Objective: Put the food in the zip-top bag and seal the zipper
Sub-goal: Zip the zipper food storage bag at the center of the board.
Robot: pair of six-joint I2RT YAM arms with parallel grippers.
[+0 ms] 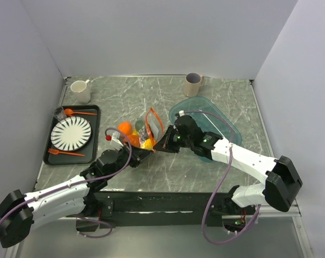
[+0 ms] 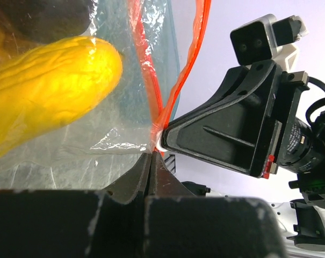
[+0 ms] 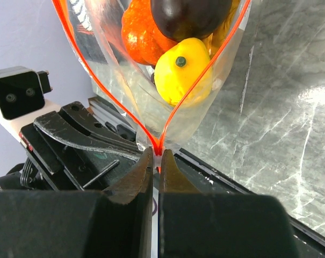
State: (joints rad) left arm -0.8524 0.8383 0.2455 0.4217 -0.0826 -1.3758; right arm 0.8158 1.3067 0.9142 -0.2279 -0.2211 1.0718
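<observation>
The zip-top bag (image 1: 142, 133) sits mid-table with its mouth gaping and the orange (image 3: 138, 35), lemon (image 3: 181, 72) and dark plum (image 3: 189, 16) inside. Its zipper (image 3: 158, 146) narrows to a point at the near corner. There the left gripper (image 2: 151, 161) and right gripper (image 3: 156, 158) are each pinched tight on the orange-red strip. A teal bowl (image 1: 218, 115) lies just to the right.

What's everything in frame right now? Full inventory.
zip-top bag: 1, clear, table centre, mouth open
zipper: 1, orange-red, along bag mouth
toy fruit: 4+ seen, in bag: yellow lemon, dark plum, orange fruit, long yellow piece
bowl: 1, translucent teal, right of bag
mugs: 2, white mug back left, grey mug back centre
tray: 1, black, left; holds striped plate, orange spoon, orange fork, clear cup
left gripper, right gripper: 2, black, shut on zipper's near end
</observation>
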